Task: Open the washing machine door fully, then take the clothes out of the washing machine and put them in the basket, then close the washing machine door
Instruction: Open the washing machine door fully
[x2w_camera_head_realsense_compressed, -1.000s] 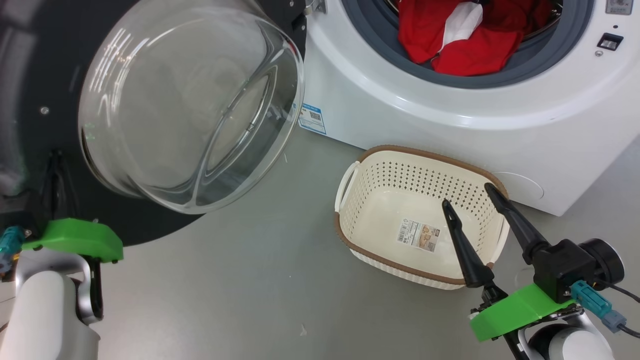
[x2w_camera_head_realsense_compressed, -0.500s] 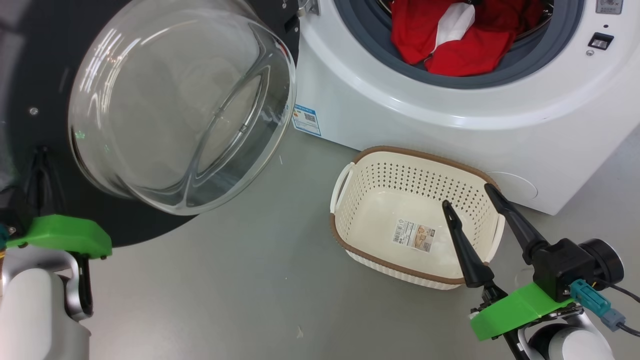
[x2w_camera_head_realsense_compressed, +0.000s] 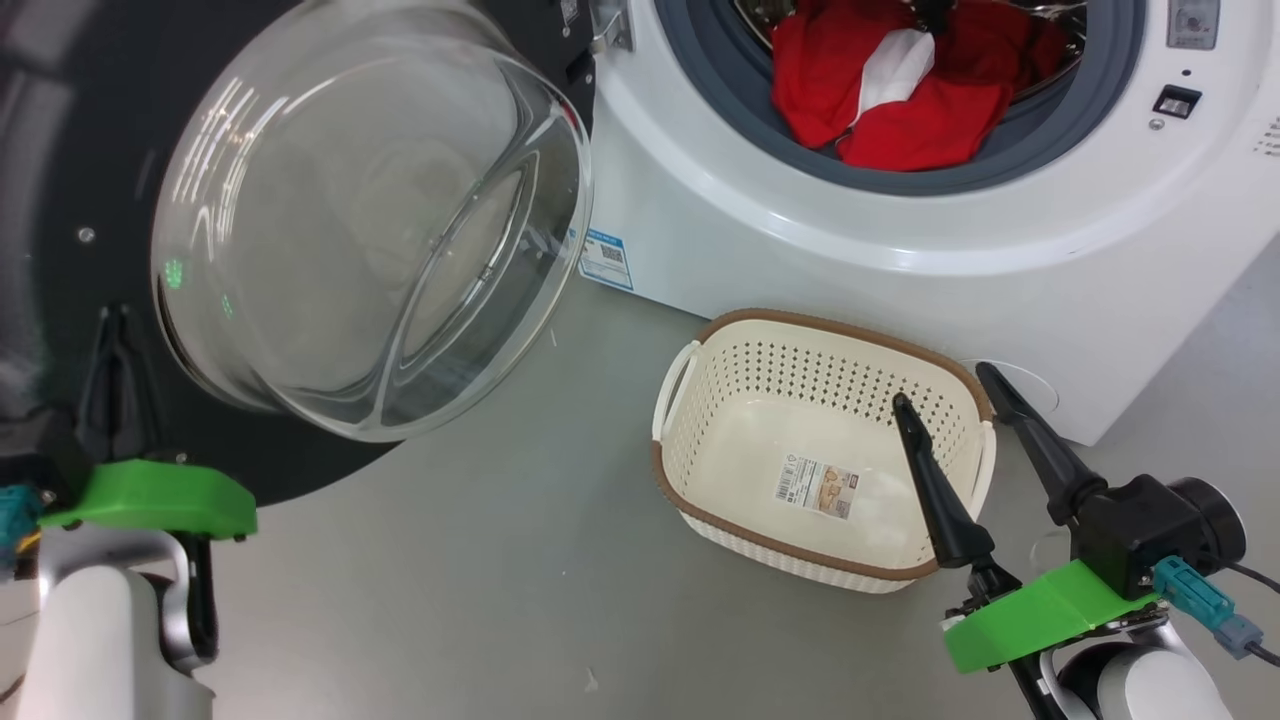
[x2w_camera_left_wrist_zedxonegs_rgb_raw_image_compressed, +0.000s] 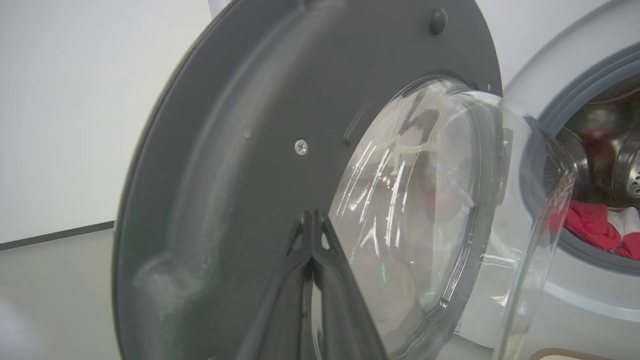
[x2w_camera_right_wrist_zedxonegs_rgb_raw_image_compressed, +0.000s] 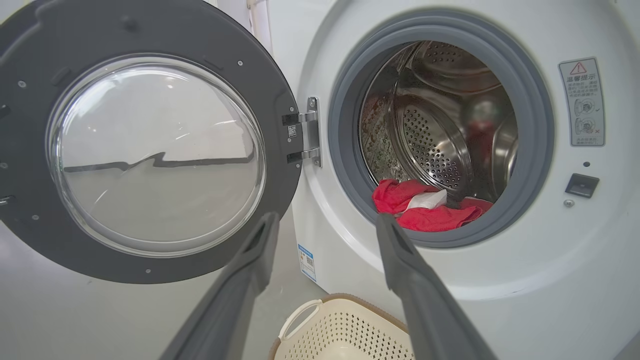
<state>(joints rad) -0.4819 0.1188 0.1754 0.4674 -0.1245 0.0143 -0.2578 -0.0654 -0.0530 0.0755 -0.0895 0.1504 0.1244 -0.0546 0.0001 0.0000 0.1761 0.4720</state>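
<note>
One washing machine (x2w_camera_head_realsense_compressed: 800, 250), one washing machine door (x2w_camera_head_realsense_compressed: 60, 200), one basket (x2w_camera_head_realsense_compressed: 800, 375). In drum, clothes (x2w_camera_head_realsense_compressed: 920, 125): red garments bunched, number unclear; one white piece (x2w_camera_head_realsense_compressed: 885, 70). Two grippers: left gripper (x2w_camera_head_realsense_compressed: 112, 315), right gripper (x2w_camera_head_realsense_compressed: 942, 385). One sticker (x2w_camera_head_realsense_compressed: 817, 487), one blue label (x2w_camera_head_realsense_compressed: 603, 260).

warning label (x2w_camera_right_wrist_zedxonegs_rgb_raw_image_compressed: 581, 101) on washing machine (x2w_camera_right_wrist_zedxonegs_rgb_raw_image_compressed: 500, 280): 温馨提示 | blue label (x2w_camera_head_realsense_compressed: 604, 258), basket sticker (x2w_camera_head_realsense_compressed: 817, 487): illegible

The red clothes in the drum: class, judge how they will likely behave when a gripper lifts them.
Probably floppy: the clothes lie crumpled in folds, so they would sag and drape. Likely light, being thin fabric. They may drag over the grey gasket, since they rest on its lip.
</note>
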